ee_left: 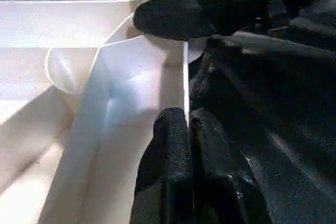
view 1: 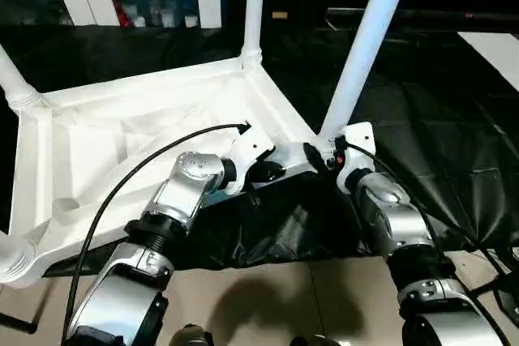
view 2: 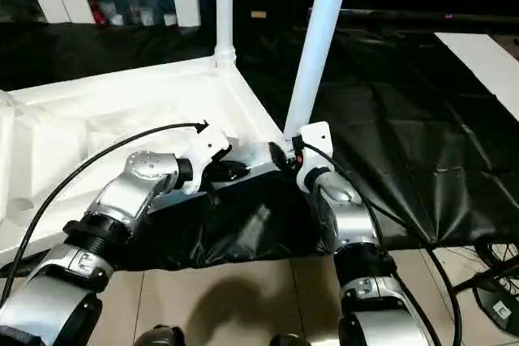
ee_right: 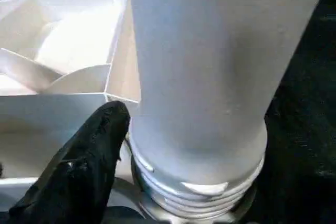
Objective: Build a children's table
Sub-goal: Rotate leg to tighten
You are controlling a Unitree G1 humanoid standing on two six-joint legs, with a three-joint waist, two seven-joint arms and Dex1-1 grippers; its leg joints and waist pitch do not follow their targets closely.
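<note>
The white plastic table top (view 1: 122, 131) lay upside down on black sheeting (view 1: 422, 119), the left gripper (ee_left: 186, 129) pinching its rim while the right gripper (ee_right: 123, 129) stood wide around a half-threaded white tube leg (view 1: 365, 46), which might tilt and cross-thread.

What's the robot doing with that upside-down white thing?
It is building a children's table. The white table top lies upside down on a black cloth, with legs already standing up from its corners. The left pincer is shut on the thin rim of the top, holding it steady. The right pincer is at the base of the nearest leg, where threads at its foot meet the corner socket. That leg leans a bit.
</note>
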